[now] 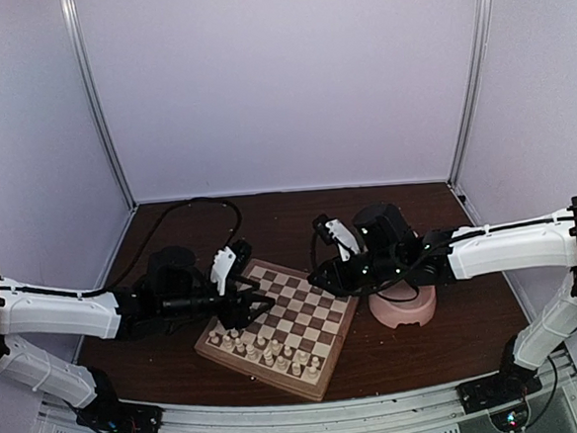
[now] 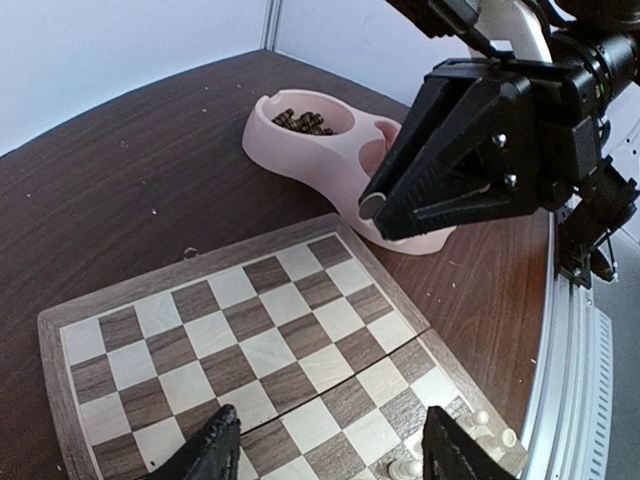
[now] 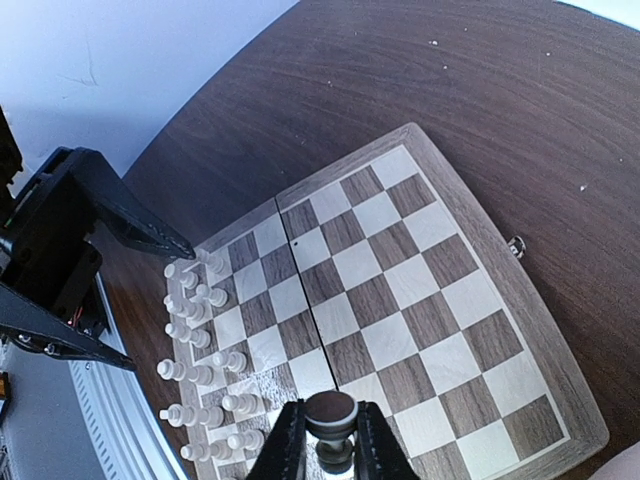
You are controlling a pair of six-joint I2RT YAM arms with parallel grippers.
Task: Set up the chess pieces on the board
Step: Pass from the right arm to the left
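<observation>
The board point(image 1: 297, 315) lies between my arms, and it also shows in the left wrist view point(image 2: 250, 330) and the right wrist view point(image 3: 400, 290). The cream chess pieces point(image 1: 263, 349) stand in two rows along its near edge; they show in the right wrist view point(image 3: 200, 345) and at the edge of the left wrist view point(image 2: 482, 425). My left gripper point(image 1: 262, 303) is open and empty just above the board's left side point(image 2: 335, 448). My right gripper point(image 1: 317, 274) hovers over the board's far side, shut on a small dark brown figure point(image 3: 333, 418) with its round base up.
A pink double-compartment bowl point(image 1: 406, 309) stands right of the board, and one compartment holds several dark brown figures point(image 2: 300, 122). The right gripper point(image 2: 372, 206) hangs close in front of the left wrist camera. Grey walls enclose the brown table point(image 1: 201, 233).
</observation>
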